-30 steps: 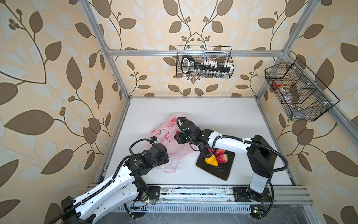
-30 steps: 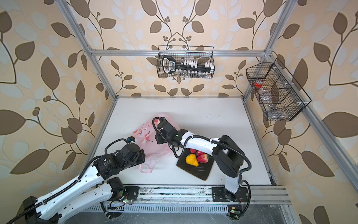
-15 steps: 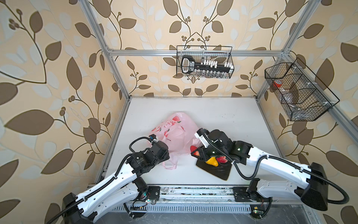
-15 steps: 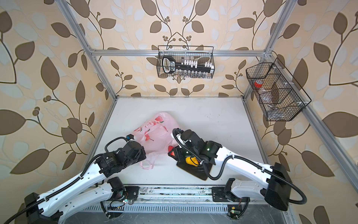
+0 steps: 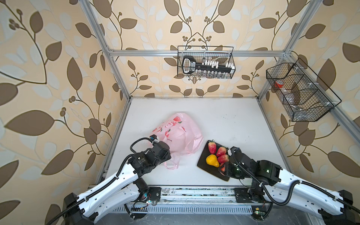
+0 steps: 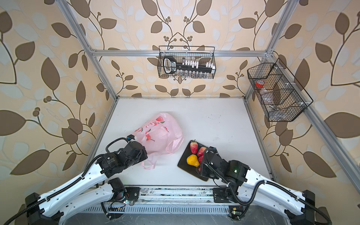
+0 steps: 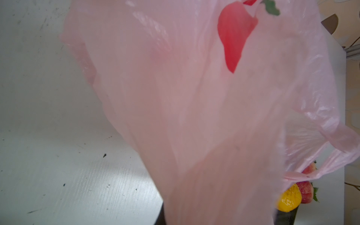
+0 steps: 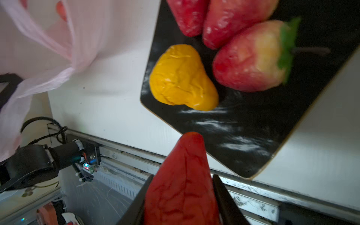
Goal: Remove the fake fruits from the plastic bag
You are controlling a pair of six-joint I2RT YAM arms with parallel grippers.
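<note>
Right gripper point(image 5: 224, 168) has come away from the bag point(image 5: 181, 134) and swung back over the near corner of the plate point(image 5: 209, 172); left arm barely shifted, bag a little fuller. Right jaws part-spread, pinching a red fruit point(image 8: 181, 194) by its sides, its tip poking out past the fingertips. On the plate: three more red fruits point(image 5: 221, 151) bunched together and touching, with a yellow fruit point(image 5: 212, 160) just beside them on the bag side. Bag lies puffed on the table point(image 5: 233, 120), just left of the plate, one handle loop trailing toward the near edge. Left gripper point(image 5: 165, 154) sits at the bag's near-left edge; in the wrist view pink film hides the fingers, jaws pressed together on a gather of the bag. Cannot tell whether any fruit is left inside the bag
</note>
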